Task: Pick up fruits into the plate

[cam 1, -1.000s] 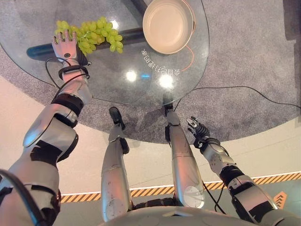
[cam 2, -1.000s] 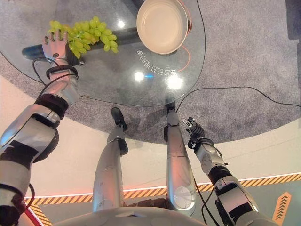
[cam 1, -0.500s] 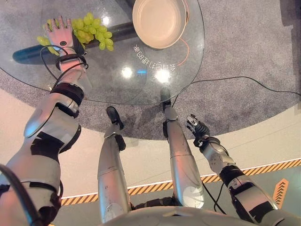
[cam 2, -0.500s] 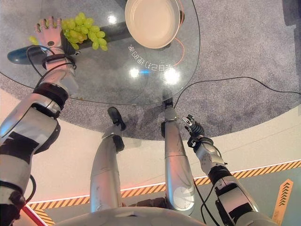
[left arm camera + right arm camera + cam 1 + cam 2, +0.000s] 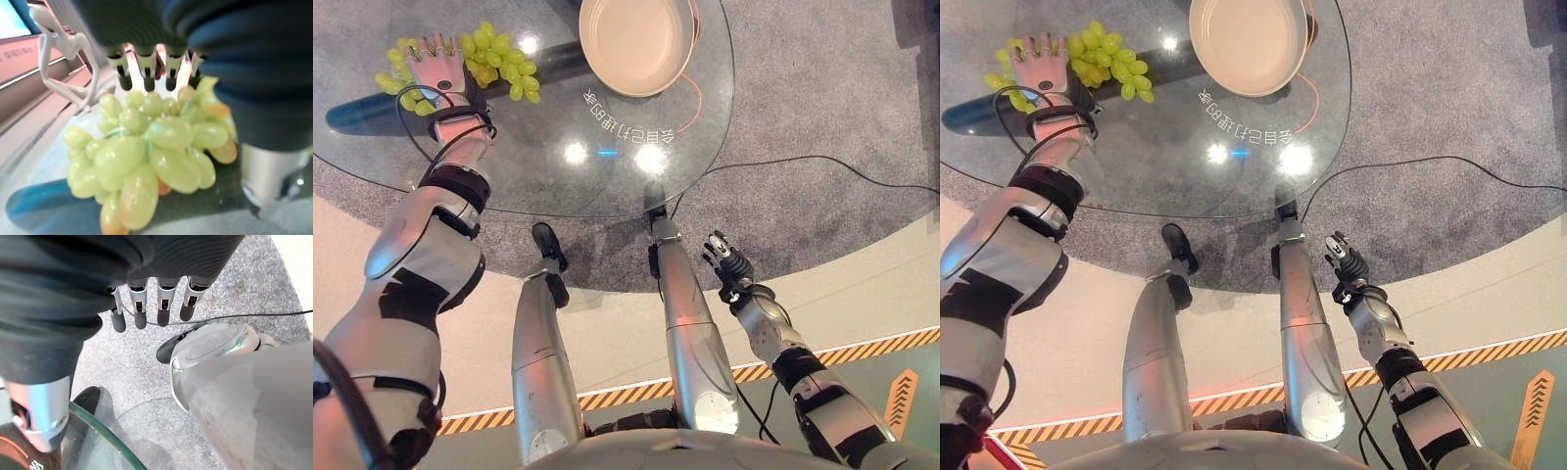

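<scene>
I am looking down at a round glass table (image 5: 607,186) standing on grey carpet. My left hand (image 5: 437,70) is reaching across the glass toward 10 o'clock and hovering flat over a bunch of green grapes (image 5: 499,61), fingers (image 5: 145,66) straight and spread above the fruit, not curled round it (from my left wrist, the grapes (image 5: 146,152) are lying loose on the glass just beneath the fingertips). The bunch is spilling out on both sides of the hand, near the far left rim of the table. A pale, round plate (image 5: 636,41) is sitting at 12 o'clock, well apart from the grapes, with nothing in it. My right hand (image 5: 727,264) is hanging below the table's edge at 4 o'clock, fingers (image 5: 166,301) straight and relaxed, holding nothing.
</scene>
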Robot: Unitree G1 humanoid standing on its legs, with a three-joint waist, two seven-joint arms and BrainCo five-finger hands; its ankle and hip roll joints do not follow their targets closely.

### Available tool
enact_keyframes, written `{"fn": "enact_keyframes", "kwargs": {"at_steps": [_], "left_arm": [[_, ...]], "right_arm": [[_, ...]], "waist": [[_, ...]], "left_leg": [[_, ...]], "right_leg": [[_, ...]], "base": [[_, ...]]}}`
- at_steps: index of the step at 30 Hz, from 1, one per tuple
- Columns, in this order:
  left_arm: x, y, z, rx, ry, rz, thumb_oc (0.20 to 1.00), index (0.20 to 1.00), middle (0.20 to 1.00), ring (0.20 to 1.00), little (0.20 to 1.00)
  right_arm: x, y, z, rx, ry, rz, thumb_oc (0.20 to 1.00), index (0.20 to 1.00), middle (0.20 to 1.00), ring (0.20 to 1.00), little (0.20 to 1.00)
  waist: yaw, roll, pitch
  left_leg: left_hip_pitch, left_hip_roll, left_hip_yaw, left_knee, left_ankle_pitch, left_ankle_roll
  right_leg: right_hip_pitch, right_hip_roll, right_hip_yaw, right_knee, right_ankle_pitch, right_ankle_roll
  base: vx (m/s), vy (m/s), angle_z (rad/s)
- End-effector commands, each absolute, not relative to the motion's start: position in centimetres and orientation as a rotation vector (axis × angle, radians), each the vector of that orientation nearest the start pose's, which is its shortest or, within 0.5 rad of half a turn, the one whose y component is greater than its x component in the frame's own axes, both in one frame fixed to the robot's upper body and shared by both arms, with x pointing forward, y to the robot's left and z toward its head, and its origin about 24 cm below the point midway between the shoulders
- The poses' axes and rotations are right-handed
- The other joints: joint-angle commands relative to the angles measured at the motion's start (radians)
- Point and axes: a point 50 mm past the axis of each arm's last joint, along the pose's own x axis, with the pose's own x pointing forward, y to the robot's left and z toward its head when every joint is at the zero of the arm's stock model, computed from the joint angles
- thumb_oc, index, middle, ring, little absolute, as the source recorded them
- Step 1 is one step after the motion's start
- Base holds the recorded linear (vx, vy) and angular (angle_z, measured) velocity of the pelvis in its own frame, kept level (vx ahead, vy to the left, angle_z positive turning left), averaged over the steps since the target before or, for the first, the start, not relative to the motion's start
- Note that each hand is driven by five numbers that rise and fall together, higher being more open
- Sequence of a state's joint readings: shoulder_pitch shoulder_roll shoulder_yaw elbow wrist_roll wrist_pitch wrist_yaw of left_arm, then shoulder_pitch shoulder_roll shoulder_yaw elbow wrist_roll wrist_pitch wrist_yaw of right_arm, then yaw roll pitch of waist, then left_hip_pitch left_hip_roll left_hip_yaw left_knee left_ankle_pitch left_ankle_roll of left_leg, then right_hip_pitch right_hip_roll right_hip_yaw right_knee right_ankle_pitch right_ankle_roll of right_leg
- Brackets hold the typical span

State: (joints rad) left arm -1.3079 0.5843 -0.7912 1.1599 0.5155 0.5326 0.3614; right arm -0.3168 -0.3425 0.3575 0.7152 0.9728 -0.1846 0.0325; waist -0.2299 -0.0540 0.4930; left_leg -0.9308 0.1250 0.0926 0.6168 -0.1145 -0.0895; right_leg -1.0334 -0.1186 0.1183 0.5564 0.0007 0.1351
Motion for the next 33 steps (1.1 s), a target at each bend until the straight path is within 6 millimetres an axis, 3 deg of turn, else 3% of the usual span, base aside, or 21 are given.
{"fn": "enact_keyframes", "kwargs": {"at_steps": [1, 8, 26, 29, 30, 33], "left_arm": [[39.9, 28.0, 26.1, 1.705, 0.209, 0.795, 0.2, 0.2, 0.2, 0.2, 0.2], [39.9, 28.3, 25.3, 1.701, 0.275, 0.753, 0.2, 0.2, 0.2, 0.2, 0.2], [40.1, 28.1, 24.8, 1.655, 0.199, 0.714, 0.2, 0.2, 0.2, 0.2, 0.2], [40.1, 28.0, 24.7, 1.648, 0.185, 0.707, 0.2, 0.2, 0.2, 0.2, 0.2], [40.1, 28.0, 25.2, 1.639, 0.173, 0.718, 0.2, 0.2, 0.2, 0.2, 0.2], [40.0, 28.3, 25.0, 1.611, 0.146, 0.714, 0.2, 0.2, 0.2, 0.2, 0.2]], "right_arm": [[27.4, -19.1, -2.6, 0.478, 0.287, -0.01, 1.0, 1.0, 1.0, 1.0, 1.0], [27.3, -19.2, -2.4, 0.482, 0.282, -0.014, 1.0, 1.0, 1.0, 1.0, 1.0], [26.9, -19.4, -2.8, 0.471, 0.284, 0.001, 1.0, 1.0, 1.0, 1.0, 1.0], [27.0, -19.1, -2.7, 0.47, 0.283, 0.01, 1.0, 1.0, 1.0, 1.0, 1.0], [27.4, -19.1, -2.3, 0.467, 0.269, 0.016, 1.0, 1.0, 1.0, 1.0, 1.0], [27.3, -19.1, -2.4, 0.466, 0.268, 0.019, 1.0, 1.0, 1.0, 1.0, 1.0]], "waist": [[-0.004, -0.013, 0.027], [-0.008, -0.01, 0.027], [0.002, -0.001, 0.027], [0.007, 0.003, 0.027], [0.006, 0.002, 0.027], [0.013, 0.008, 0.027]], "left_leg": [[0.016, -0.126, -0.004, 0.01, -0.086, 0.093], [0.008, -0.126, 0.0, 0.018, -0.089, 0.093], [0.064, -0.125, 0.007, -0.024, -0.074, 0.092], [0.094, -0.127, 0.004, -0.05, -0.06, 0.093], [0.081, -0.127, 0.013, -0.074, -0.017, 0.095], [0.122, -0.13, 0.011, -0.11, -0.001, 0.093]], "right_leg": [[0.029, 0.149, -0.085, 0.063, -0.077, -0.094], [0.02, 0.15, -0.083, 0.069, -0.074, -0.091], [0.068, 0.153, -0.086, 0.046, -0.081, -0.097], [0.094, 0.156, -0.086, 0.033, -0.08, -0.096], [0.081, 0.153, -0.085, 0.008, -0.041, -0.102], [0.119, 0.151, -0.091, -0.019, -0.038, -0.102]], "base": [[0.0, 0.0, 0.0], [0.0, 0.0, 0.0], [0.0, 0.0, 0.0], [-0.03, -0.009, 0.0], [-0.1, -0.023, 0.02], [-0.05, -0.017, 0.01]]}}
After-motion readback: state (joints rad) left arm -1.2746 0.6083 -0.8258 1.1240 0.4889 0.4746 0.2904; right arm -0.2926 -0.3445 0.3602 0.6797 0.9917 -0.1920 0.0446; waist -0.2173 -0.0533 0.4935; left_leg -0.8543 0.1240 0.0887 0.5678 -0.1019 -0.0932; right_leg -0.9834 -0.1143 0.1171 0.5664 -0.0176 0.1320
